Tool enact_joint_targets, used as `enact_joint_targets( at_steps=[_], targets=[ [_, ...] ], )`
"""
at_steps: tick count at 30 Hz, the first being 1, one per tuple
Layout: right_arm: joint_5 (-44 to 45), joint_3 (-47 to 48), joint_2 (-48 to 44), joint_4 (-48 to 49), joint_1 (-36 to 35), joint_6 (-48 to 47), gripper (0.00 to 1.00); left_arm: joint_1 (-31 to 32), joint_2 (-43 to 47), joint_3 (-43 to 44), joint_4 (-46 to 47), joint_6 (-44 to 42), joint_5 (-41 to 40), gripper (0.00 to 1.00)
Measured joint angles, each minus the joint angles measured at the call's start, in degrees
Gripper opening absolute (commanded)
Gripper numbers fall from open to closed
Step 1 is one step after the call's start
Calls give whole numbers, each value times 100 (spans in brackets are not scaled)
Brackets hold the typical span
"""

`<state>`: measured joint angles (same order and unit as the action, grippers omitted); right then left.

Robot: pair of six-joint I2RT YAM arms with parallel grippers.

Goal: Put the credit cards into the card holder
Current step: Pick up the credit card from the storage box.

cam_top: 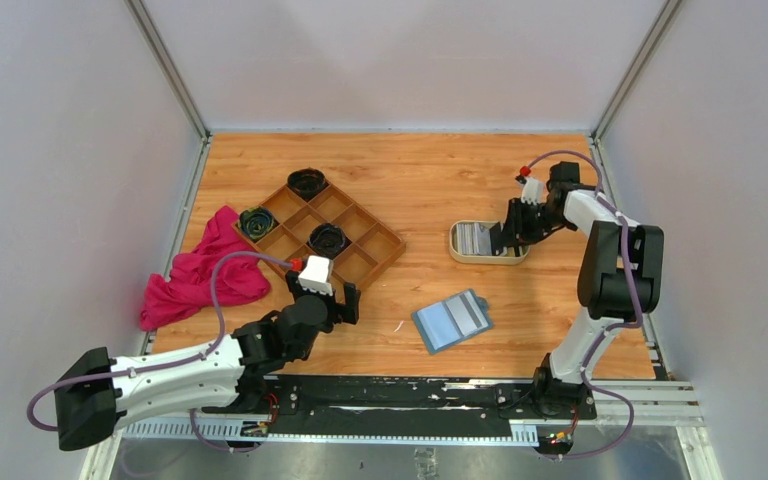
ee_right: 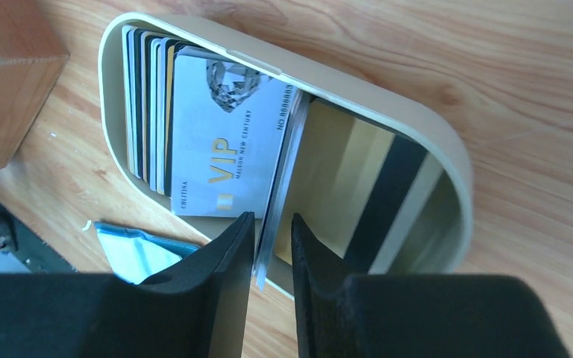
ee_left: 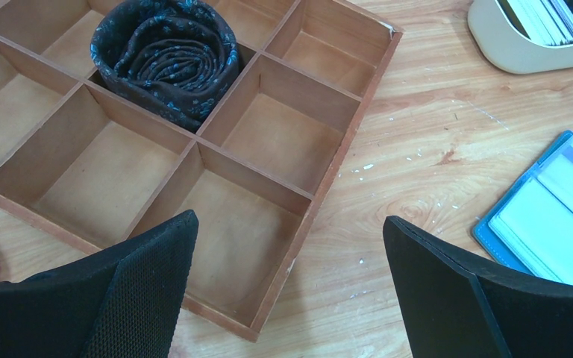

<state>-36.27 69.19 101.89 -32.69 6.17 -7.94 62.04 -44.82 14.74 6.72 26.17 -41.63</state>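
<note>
The right claw point(ee_right: 272, 257) straddles one credit card point(ee_right: 277, 195) edge-on inside the cream tray point(ee_right: 388, 104); pinch it and lift it straight up, clear of the stack, toward the open card holder point(cam_top: 452, 320).

The right claw point(cam_top: 505, 238) reaches into the cream tray point(cam_top: 463, 250); the card holder point(cam_top: 452, 320) lies open nearby.

Silver VIP card point(ee_right: 227, 142) — gold lettering; cream tray point(ee_right: 388, 104); teal card holder point(cam_top: 452, 320); magenta cloth point(cam_top: 195, 272).
</note>
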Motion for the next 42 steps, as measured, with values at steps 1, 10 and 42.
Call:
enact_joint_targets(
  at_steps=[1,10,42],
  targets=[
    [-138,0,107,-17,0,0,30,0,9,0,0,0,0,100],
    [-461,48,275,-81,0,2,9,0,79,0,0,0,0,100],
    [-2079,507,1222,-555,710,-138,26,0,-55,0,0,0,2,100]
  ],
)
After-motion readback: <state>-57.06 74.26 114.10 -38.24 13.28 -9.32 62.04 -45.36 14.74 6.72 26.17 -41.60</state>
